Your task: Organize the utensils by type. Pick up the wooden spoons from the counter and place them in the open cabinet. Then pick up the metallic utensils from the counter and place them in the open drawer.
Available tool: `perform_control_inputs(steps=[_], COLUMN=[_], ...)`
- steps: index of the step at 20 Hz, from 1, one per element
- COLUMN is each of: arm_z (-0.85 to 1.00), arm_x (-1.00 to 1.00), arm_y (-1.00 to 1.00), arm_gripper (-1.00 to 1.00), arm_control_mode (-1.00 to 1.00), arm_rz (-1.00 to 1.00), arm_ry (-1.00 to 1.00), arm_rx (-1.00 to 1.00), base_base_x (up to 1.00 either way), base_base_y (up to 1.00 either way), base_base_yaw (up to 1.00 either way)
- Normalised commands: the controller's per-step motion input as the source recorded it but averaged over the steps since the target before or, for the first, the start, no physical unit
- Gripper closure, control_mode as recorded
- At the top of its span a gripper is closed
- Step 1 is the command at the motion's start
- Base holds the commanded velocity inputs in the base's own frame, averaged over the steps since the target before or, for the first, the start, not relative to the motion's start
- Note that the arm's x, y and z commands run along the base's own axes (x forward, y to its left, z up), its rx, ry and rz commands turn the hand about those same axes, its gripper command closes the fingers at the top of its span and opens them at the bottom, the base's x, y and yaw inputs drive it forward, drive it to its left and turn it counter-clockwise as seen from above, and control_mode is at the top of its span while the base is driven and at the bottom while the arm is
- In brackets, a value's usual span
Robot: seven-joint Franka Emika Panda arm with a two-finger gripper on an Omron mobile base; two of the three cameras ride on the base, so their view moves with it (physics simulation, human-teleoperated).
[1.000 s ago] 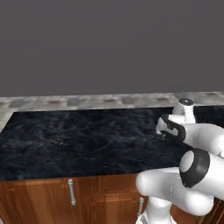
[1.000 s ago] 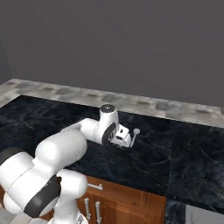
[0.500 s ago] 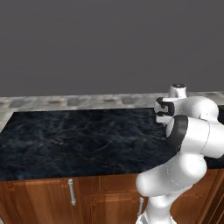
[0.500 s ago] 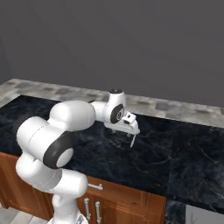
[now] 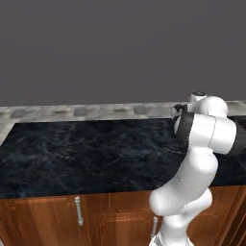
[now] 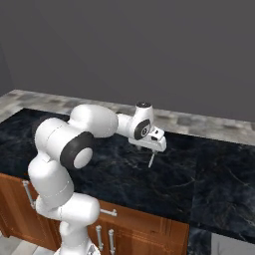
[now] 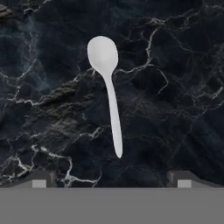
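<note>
A pale metallic spoon (image 7: 107, 89) is seen lying flat on the black marble counter (image 7: 175, 65) in the hand view, bowl toward the top of that view, handle running down toward the bottom and ending short of the finger tips. In the right base view the same spoon (image 6: 151, 159) is made out as a thin light sliver on the counter (image 6: 209, 174), just below the hand. Nothing is touching it; bare stone is seen all around it.

The gripper (image 7: 109, 180) is held above the spoon, looking down on it. Its two dark finger tips (image 7: 40, 178) are set far apart at the bottom corners of the hand view, so the jaws are spread wide with nothing between them. The spoon's handle tip falls roughly midway between the two tips but is clear of both. In the right base view the gripper (image 6: 151, 144) is seen hanging over the counter near its back part, at the end of the arm reaching in from the lower left.

In the left base view the arm (image 5: 202, 144) is folded up at the right side of the counter (image 5: 86, 153). A grey speckled strip (image 5: 72, 111) is seen along the back edge, with a plain grey wall (image 5: 120, 48) behind. Wooden cabinet fronts (image 5: 43, 221) with metal handles (image 5: 78, 210) are seen under the counter.
</note>
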Motion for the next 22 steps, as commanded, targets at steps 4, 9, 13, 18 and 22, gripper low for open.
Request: perform_control_inputs(steps=[4,9,13,18,22], arm_z=[-0.31,-0.46,-0.45,-0.44,-0.34], arm_x=[0.40,0.14,0.06,0.25,0.30], arm_y=[-0.21,-0.18,-0.15,-0.03,-0.03], arm_gripper=[-1.00,-1.00,-1.00,-1.00,-1.00], arm_control_mode=[-1.00,-1.00,-1.00,-1.00,-1.00], arm_rz=[0.00,0.00,0.00,0.00,0.00], arm_ry=[0.00,0.09,0.12,0.02,0.00], arm_rx=[0.00,0.00,0.00,0.00,0.03], base_base_x=[0.00,0.00,0.00,0.00,0.00], base_base_y=[0.00,0.00,0.00,0.00,0.00], base_base_yaw=[0.00,0.00,0.00,0.00,0.00])
